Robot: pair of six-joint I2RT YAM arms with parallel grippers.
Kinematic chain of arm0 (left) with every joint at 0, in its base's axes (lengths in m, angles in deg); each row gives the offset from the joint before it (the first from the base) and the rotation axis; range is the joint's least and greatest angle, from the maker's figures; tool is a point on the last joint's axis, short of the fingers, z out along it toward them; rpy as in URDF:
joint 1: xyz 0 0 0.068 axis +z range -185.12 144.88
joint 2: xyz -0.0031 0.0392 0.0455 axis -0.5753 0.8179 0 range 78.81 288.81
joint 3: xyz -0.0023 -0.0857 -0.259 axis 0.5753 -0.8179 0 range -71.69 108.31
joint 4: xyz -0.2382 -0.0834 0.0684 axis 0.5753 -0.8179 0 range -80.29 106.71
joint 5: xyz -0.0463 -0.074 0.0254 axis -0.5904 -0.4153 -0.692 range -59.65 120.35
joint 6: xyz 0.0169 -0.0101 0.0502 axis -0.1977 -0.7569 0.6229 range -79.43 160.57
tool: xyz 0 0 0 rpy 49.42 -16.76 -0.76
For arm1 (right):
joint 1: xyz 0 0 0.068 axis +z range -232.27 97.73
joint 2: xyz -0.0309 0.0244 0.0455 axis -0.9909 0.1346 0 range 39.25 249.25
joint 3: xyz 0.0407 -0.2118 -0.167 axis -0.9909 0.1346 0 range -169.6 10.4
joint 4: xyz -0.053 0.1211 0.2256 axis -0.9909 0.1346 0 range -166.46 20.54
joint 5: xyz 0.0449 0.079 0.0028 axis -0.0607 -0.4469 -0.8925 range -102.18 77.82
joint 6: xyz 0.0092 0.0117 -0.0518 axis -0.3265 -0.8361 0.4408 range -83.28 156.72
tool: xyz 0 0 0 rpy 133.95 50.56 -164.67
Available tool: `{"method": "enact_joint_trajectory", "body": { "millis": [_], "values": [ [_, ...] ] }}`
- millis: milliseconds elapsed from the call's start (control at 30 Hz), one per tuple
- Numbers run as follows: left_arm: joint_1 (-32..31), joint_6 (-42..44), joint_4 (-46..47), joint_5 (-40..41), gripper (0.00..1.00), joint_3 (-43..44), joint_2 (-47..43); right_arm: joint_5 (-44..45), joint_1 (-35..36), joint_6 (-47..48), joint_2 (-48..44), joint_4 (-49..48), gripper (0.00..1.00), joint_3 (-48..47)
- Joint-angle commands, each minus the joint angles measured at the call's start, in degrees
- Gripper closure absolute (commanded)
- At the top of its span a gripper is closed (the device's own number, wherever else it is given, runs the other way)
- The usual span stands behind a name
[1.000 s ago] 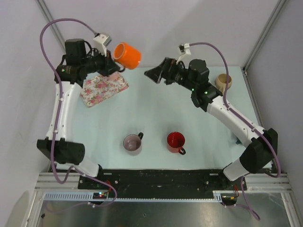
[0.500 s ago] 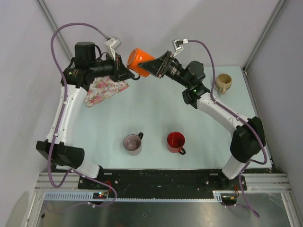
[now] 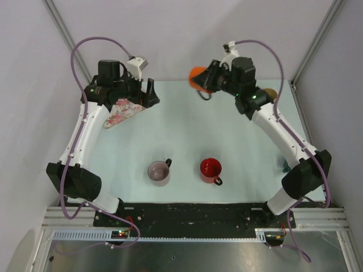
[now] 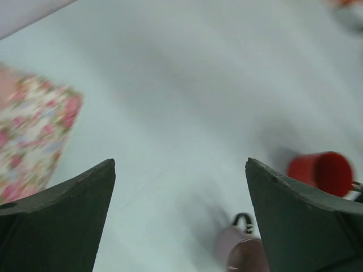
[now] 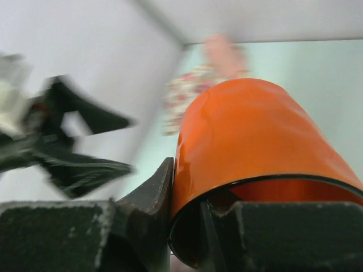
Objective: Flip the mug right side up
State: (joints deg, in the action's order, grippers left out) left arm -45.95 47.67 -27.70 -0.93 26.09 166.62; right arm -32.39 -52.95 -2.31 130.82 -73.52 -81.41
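- My right arm reaches up toward the far side, wrist turned left. The right end effector (image 3: 209,81) is clamped on the rim of the glossy orange ceramic mug (image 3: 197,77), one finger inside and one outside.
- The mug hangs sideways in the air above the far edge of the pale green worktop (image 3: 187,133), base pointing left.
- My left end effector (image 3: 150,94) is spread wide and holds nothing, just right of the flowered cloth (image 3: 121,111).
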Motion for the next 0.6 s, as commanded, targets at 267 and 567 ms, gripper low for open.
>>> {"method": "enact_joint_trajectory", "body": {
  "millis": [267,567],
  "values": [
    [10.2,18.0,0.3,26.7,0.00,-7.7,3.3,24.8,-12.1,40.0,23.0,54.3,1.00,-30.9],
    [15.8,21.7,0.4,29.8,0.00,-11.5,7.5,21.8,-14.4,45.0,41.5,54.9,1.00,-42.8]
  ]
}}
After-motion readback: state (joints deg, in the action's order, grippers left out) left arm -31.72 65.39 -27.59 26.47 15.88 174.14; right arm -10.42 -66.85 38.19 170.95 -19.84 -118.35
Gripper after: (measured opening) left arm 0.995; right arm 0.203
